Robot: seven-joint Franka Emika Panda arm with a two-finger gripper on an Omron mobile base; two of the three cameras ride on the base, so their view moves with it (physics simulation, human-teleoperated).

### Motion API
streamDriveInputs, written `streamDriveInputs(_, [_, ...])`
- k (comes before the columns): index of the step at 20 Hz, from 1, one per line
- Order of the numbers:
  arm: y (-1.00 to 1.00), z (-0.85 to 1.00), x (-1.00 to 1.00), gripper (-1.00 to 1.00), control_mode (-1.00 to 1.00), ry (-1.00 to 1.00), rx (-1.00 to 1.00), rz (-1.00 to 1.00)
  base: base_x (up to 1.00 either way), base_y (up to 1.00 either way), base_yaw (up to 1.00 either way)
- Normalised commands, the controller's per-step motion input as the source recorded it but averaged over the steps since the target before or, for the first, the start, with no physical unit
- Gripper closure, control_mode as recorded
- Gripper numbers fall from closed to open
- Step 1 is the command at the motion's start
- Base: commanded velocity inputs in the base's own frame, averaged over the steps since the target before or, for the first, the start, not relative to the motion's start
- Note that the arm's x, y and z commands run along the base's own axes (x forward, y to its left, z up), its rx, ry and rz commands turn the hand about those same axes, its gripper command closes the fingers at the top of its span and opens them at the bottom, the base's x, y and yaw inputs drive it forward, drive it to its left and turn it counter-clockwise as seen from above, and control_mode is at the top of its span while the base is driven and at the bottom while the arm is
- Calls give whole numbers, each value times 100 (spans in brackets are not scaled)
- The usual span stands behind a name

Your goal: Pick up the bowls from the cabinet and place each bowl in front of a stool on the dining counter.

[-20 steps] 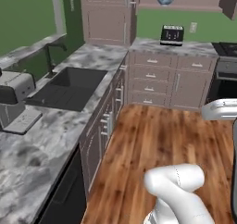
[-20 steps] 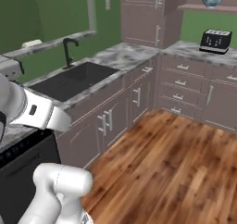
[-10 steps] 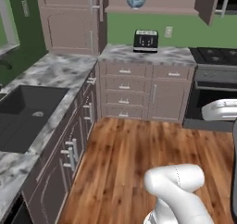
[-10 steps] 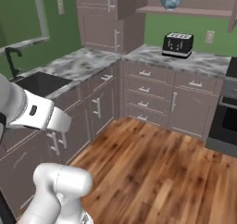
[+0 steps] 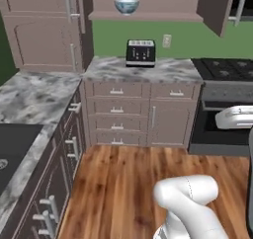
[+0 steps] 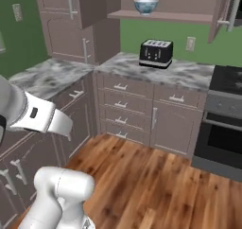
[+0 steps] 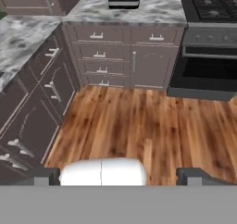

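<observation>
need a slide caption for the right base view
Bowl on the open cabinet shelf above a black toaster, stove at right.

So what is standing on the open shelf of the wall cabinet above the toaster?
One bowl stands on the cabinet shelf, above the toaster. A second bowl is not visible; the parts behind the doors are covered.

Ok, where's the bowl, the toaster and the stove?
bowl [image 5: 127, 6]: left base view, middle of its patterned side.
toaster [image 6: 155, 54]: right base view, its dark front face.
stove [image 5: 222, 69]: left base view, its black burner top.
</observation>
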Motion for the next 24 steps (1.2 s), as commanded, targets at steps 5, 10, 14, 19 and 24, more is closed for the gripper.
streamDriveInputs(5, [0,0,0,-100,100,0,0,0,100,1,-22])
streamDriveInputs(10, [0,0,0,-100,100,0,0,0,100,40,-28])
streamDriveInputs(14, [0,0,0,-100,100,0,0,0,100,18,-15])
streamDriveInputs(19, [0,0,0,-100,100,0,0,0,100,19,-11])
streamDriveInputs(24, [0,0,0,-100,100,0,0,0,91,18,-8])
